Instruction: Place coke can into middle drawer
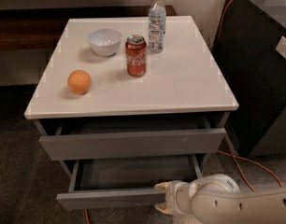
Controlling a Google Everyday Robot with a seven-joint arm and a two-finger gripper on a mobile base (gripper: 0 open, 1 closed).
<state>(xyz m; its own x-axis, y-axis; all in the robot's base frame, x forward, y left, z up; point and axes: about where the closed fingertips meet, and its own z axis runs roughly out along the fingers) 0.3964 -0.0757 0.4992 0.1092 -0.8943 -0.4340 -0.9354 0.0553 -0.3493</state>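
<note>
White worktop (180, 85) above middle drawer (133, 172): coke can (136, 56) upright. End effector (160, 198) at that drawer's open front; grip open; how far, or whether closing, cannot tell. Best backed off straight before reaching up.

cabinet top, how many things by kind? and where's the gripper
bowl: 1
coke can: 1
bottle: 1
orange: 1
total: 4
gripper: low, at the front of the open middle drawer

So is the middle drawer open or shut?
Open: the middle drawer sticks out, grey inside showing. The gripper is at its front edge.
</note>
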